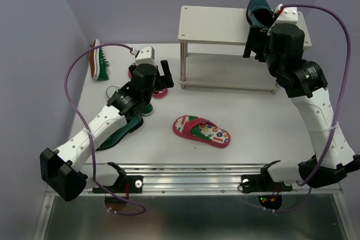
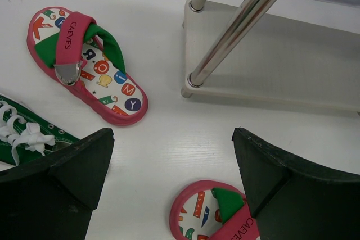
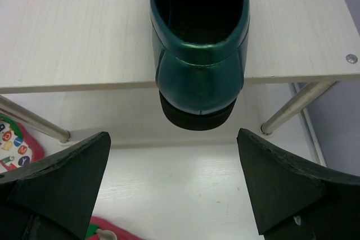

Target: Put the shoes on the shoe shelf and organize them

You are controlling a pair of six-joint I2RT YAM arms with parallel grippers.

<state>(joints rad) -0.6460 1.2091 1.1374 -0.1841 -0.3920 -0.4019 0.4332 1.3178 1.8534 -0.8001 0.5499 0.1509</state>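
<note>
The shelf (image 1: 219,23) stands at the far side of the table (image 1: 264,122), toward the right. On its top board, at the right end, rests one dark teal loafer (image 3: 199,54) on its sole. Its toe points away from the arms and its heel reaches a little over the near edge of the board. The right gripper (image 3: 173,141) is just in front of this heel with its jaws spread wide. Both fingers are apart from the shoe and hold nothing.

The other shoes are on the table. A lone flip-flop (image 1: 201,130) lies flat near the middle, insole up. A green sneaker (image 1: 100,60) lies on its side at the far left edge. A dark green shoe (image 1: 126,130) is mostly hidden under the left arm, and I cannot tell which kind it is.

The left gripper (image 2: 173,139) hangs over the table near the left front leg of the shelf, its jaws also wide and empty. In its wrist view a whole flip-flop (image 2: 87,66) lies to the left of the shelf legs, insole up. Part of a second flip-flop (image 2: 197,212) shows low between the fingers — not touched by them. At the left border of the same view a sneaker with white laces (image 2: 28,139) is partly in sight — whether it is the one lying on its side, I cannot tell.
</note>
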